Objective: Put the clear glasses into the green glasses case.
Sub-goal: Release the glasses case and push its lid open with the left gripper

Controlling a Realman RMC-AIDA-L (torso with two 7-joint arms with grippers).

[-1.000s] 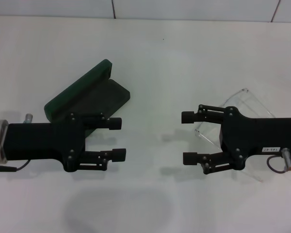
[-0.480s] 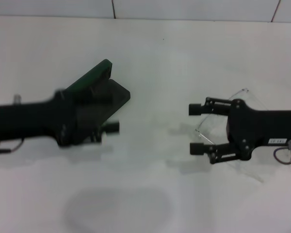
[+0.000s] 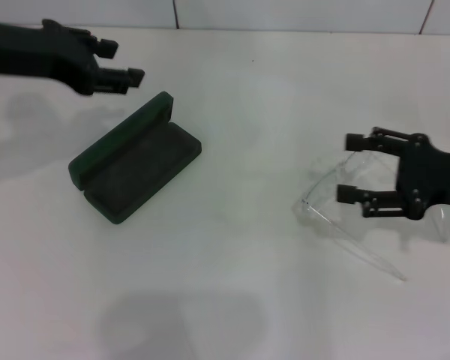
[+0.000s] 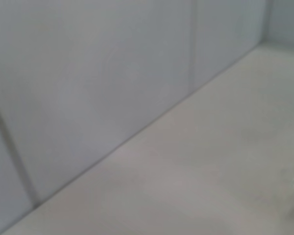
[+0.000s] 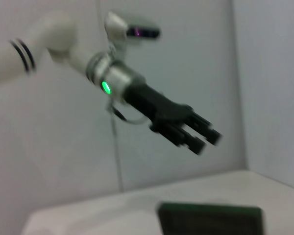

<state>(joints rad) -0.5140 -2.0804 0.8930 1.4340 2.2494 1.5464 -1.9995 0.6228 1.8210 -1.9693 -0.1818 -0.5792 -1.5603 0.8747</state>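
The green glasses case (image 3: 135, 161) lies open on the white table, left of centre, lid up toward the back and dark lining showing. Its green lid edge (image 5: 210, 220) also shows low in the right wrist view. The clear glasses (image 3: 345, 235) rest on the table at the right, one long arm pointing toward the front. My right gripper (image 3: 350, 167) is open and hovers over the glasses' right part, holding nothing. Up at the far back left, my left gripper (image 3: 122, 61) is raised and open, well away from the case; the right wrist view shows this left gripper (image 5: 196, 134) in the air.
A tiled wall (image 3: 300, 13) runs along the table's back edge. The left wrist view shows only the wall (image 4: 88, 73) and bare table (image 4: 210, 171).
The left arm has lifted from in front of the case and swung to the back left, uncovering the case. The right gripper has drawn back to the right over the glasses.
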